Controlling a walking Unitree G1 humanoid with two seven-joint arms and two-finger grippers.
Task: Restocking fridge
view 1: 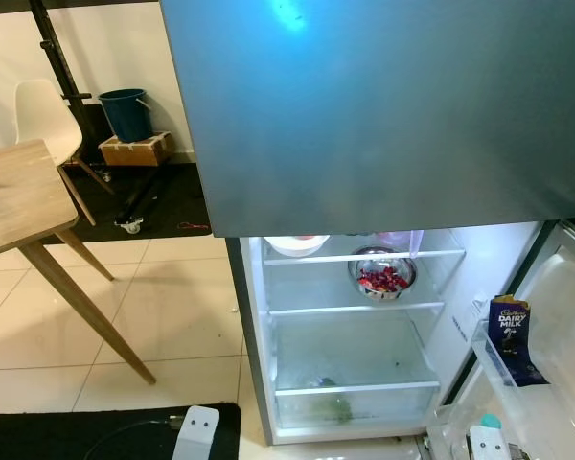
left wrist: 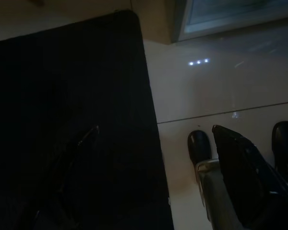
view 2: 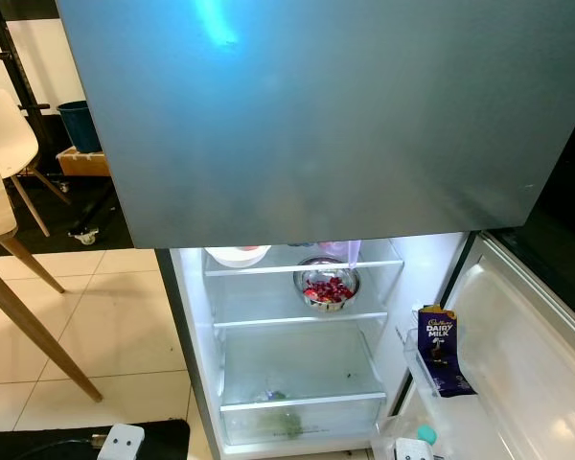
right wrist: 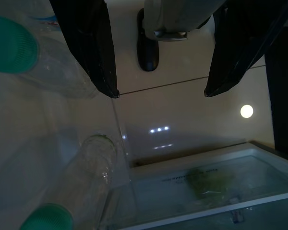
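The fridge [view 1: 355,326] stands before me with its lower door [view 2: 517,355] swung open to the right. A white bowl [view 1: 296,244] sits on the top shelf. Below it is a metal bowl of red pieces [view 1: 383,273]. Some greens [view 1: 337,407] lie in the crisper drawer. A Dairy Milk chocolate bar [view 1: 511,337] stands in a door rack. Clear bottles with green caps [right wrist: 12,50] lie in the lowest door rack. My right gripper [right wrist: 162,93] hangs open and empty beside them. My left gripper [left wrist: 240,172] hangs idle over a black mat.
The closed grey freezer door [view 1: 383,105] fills the upper view. A wooden table [view 1: 19,196] stands at the left on the tiled floor, and a white chair on a black mat behind it. A blue bucket [view 1: 126,113] sits on a cardboard box behind. A black mat [view 1: 96,431] lies at my feet.
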